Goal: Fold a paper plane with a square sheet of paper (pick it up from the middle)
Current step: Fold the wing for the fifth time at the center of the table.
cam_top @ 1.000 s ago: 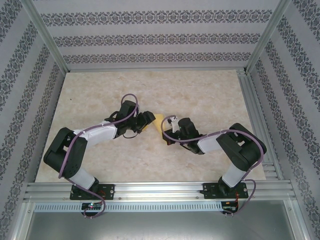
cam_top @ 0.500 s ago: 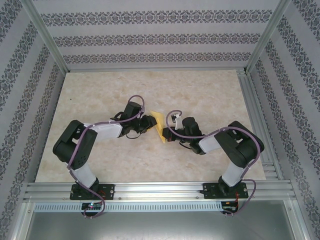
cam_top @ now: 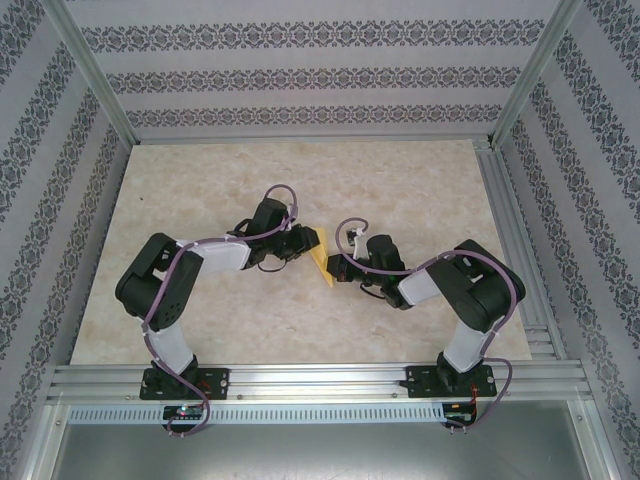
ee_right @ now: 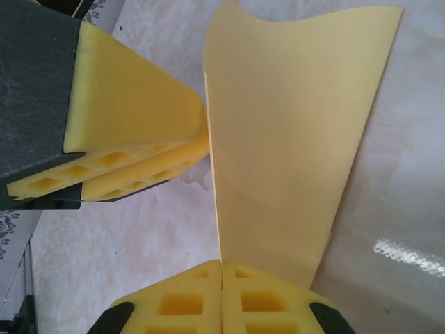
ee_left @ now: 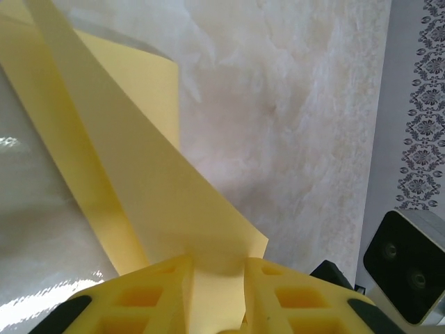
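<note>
Centrally, the right gripper (ee_right: 222, 270) has its two pads pressed together on one edge of the folded yellow sheet of paper (ee_right: 292, 139), which stands out from the pinch as a broad creased flap. The left gripper (ee_left: 217, 271) meets the same sheet from the opposite side. Its pads (ee_left: 139, 299) are drawn close, with a corner of the paper lying in the narrow slit between them (whether they actually bite on it cannot be told). Count: one sheet, two grippers, two pads on each. Seen from the top, the sheet sits between the two grippers near the middle of the table (cam_top: 400, 180), well apart from all four edges and every corner.
</note>
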Robot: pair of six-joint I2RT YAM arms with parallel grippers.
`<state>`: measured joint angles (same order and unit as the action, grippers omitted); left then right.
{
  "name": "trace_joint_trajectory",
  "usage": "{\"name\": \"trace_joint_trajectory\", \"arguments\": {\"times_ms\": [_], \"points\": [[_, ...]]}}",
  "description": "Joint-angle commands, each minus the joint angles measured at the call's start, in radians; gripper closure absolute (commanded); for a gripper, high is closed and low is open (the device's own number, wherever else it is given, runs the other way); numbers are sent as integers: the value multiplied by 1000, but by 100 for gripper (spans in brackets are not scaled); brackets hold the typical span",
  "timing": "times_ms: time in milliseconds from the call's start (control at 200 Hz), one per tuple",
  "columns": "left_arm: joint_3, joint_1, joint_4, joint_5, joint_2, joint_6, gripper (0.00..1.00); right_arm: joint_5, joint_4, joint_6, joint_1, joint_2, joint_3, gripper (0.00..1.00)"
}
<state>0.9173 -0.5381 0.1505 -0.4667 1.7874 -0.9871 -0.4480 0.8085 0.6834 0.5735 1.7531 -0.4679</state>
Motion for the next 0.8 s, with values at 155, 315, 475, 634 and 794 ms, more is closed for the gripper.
{"name": "trace_joint_trajectory", "arguments": {"times_ms": [155,315,475,634,794], "points": [[62,-17,-11,-20,48,54,76,-21,44,24,-12,33,17,91],[81,-20,-35,-20,69,62,77,-24,44,31,-14,44,18,89],[89,-22,-43,-21,84,68,77,-26,33,31,-15,45,17,87],[95,-22,-55,-15,94,68,77,-33,10,28,-15,45,8,85],[104,-22,-72,-11,103,73,77,-34,-20,17,-15,43,0,83]]}}
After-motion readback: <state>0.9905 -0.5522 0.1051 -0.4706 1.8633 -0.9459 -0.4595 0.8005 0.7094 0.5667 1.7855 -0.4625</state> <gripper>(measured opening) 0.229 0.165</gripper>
